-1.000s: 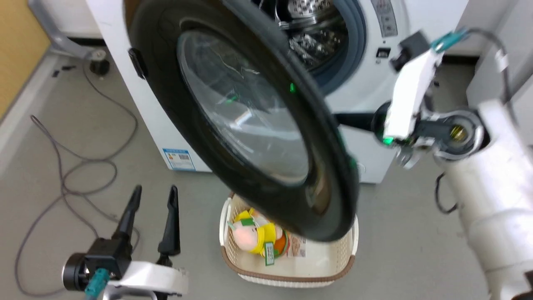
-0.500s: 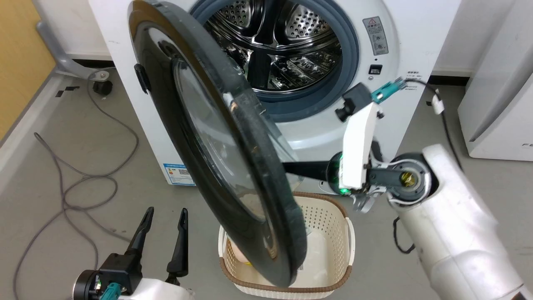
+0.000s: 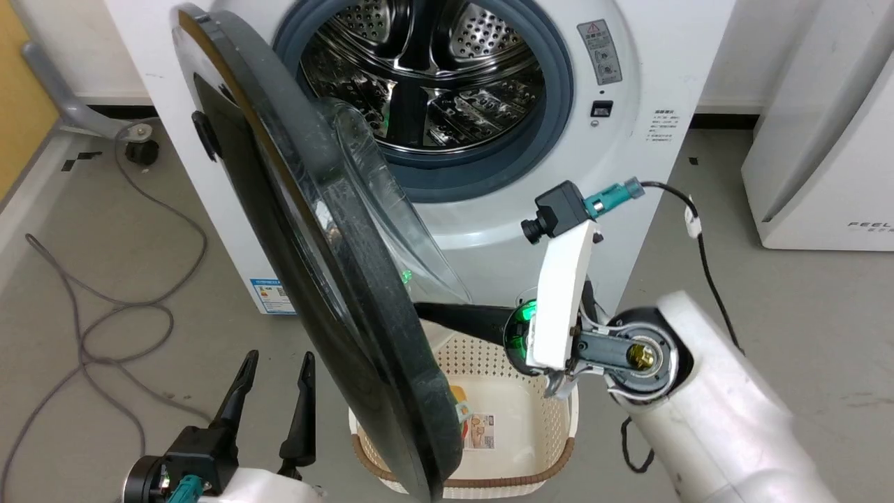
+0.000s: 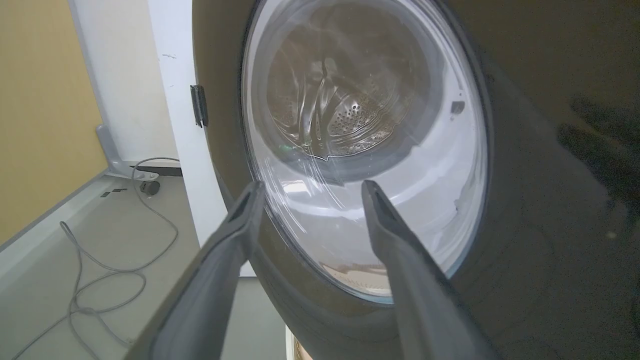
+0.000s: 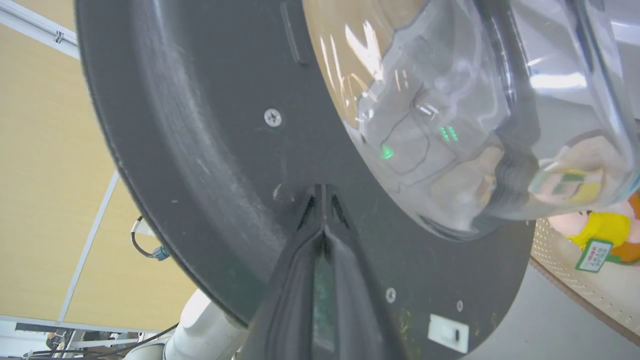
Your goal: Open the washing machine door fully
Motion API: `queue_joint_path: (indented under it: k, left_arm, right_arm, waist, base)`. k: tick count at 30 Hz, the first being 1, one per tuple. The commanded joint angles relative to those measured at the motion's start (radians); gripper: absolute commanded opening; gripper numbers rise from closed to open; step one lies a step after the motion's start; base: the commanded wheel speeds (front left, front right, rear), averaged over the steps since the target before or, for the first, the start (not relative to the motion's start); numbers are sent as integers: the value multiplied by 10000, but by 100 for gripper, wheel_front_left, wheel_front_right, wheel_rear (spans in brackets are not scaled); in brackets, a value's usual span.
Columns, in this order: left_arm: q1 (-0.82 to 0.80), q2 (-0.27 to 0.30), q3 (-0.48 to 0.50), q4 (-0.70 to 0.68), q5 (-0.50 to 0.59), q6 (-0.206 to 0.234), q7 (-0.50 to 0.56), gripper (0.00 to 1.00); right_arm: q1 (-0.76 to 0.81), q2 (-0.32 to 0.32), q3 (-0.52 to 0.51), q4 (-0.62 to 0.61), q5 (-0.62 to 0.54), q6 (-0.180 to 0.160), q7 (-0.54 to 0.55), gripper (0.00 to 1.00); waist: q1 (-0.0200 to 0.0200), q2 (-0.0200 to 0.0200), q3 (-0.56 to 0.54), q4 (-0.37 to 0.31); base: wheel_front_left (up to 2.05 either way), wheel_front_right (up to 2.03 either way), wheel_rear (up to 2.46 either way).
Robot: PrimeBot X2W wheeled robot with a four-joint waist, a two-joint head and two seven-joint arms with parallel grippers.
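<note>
The white washing machine (image 3: 632,150) stands with its steel drum (image 3: 419,77) exposed. The washing machine door (image 3: 307,230) hangs from its hinge on the left and is swung out nearly edge-on to the head view, its glass bowl (image 3: 380,202) bulging toward the drum. My right gripper (image 5: 324,192) is shut, with its tips pressed against the door's matte inner ring (image 5: 210,165); in the head view the right gripper (image 3: 424,311) reaches in from the right. My left gripper (image 3: 279,360) stands open at the lower left, apart from the door's glossy front (image 4: 540,150), holding nothing.
A cream laundry basket (image 3: 555,419) with a plush toy (image 5: 597,227) sits on the floor under the door's lower edge. A grey cable (image 3: 140,314) loops over the floor at left. A white appliance (image 3: 824,140) stands at right. Yellow wall at far left.
The door has swung further out, from facing the head camera to nearly edge-on, with my right gripper following against its inner side. The head view has shifted. The left gripper stays open.
</note>
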Motion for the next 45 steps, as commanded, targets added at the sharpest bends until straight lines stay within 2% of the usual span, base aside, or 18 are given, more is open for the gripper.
queue_joint_path:
  k: [1,2,3,4,8,11,15,19,24,28,34,39,45]
  left_arm:
    - [59,20,46,45,-28,35,-53,100]
    - [65,19,46,63,-31,40,-53,100]
    - [71,18,43,80,-37,44,-53,100]
    - [71,18,43,80,-37,44,-53,100]
    - [112,13,4,160,-83,74,-53,100]
    - [195,10,30,218,-123,115,-53,100]
    - [280,8,68,270,-162,159,-53,100]
    - [338,5,87,290,-218,218,-53,100]
    - [427,2,82,297,-275,271,-53,100]
    - [458,1,97,329,-335,290,-53,100]
    - [389,-1,122,439,-423,314,-53,100]
    - [305,-2,38,554,-282,402,-53,100]
    - [262,-2,50,669,-228,472,-53,100]
  right_arm:
    - [339,65,42,-244,93,12,-713,20]
    - [450,65,-54,-341,77,12,-1193,49]
    - [564,65,-260,-438,-54,12,-1908,100]
    - [564,65,-260,-438,-54,12,-1908,100]
    - [1037,-129,-1230,-293,-1773,12,-5437,100]
    - [1526,-221,-1883,-51,-2704,12,-7183,100]
    - [2261,-458,-2532,-107,-3922,12,-8729,100]
    - [3129,-637,-3268,-466,-5385,12,-9759,100]
    - [4337,-641,-4216,-1548,-7848,12,-10244,100]
    - [5170,-363,-4871,-2841,-9699,12,-10338,100]
    - [6121,-134,-4837,-4278,-11741,12,-9761,100]
    - [7027,-12,-4918,-4535,-12430,12,-9343,100]
    - [7756,59,-4979,-4176,-12247,12,-9344,100]
  waist:
    - [1,0,-12,-75]
    - [1,0,-33,-97]
    - [1,0,-50,-113]
    - [1,0,-50,-113]
    - [1,0,-170,-160]
    - [1,0,-270,-281]
    - [1,0,-364,-421]
    - [1,0,-419,-515]
    - [1,0,-469,-572]
    - [1,0,-470,-609]
    - [1,0,-473,-581]
    - [1,0,-522,-394]
    - [1,0,-570,-314]
  base:
    - [0,0,0]
    - [0,0,0]
    - [0,0,0]
    - [0,0,0]
    - [0,0,0]
    - [0,0,0]
    - [0,0,0]
    - [0,0,0]
    - [0,0,0]
    - [0,0,0]
    - [0,0,0]
    - [0,0,0]
    - [0,0,0]
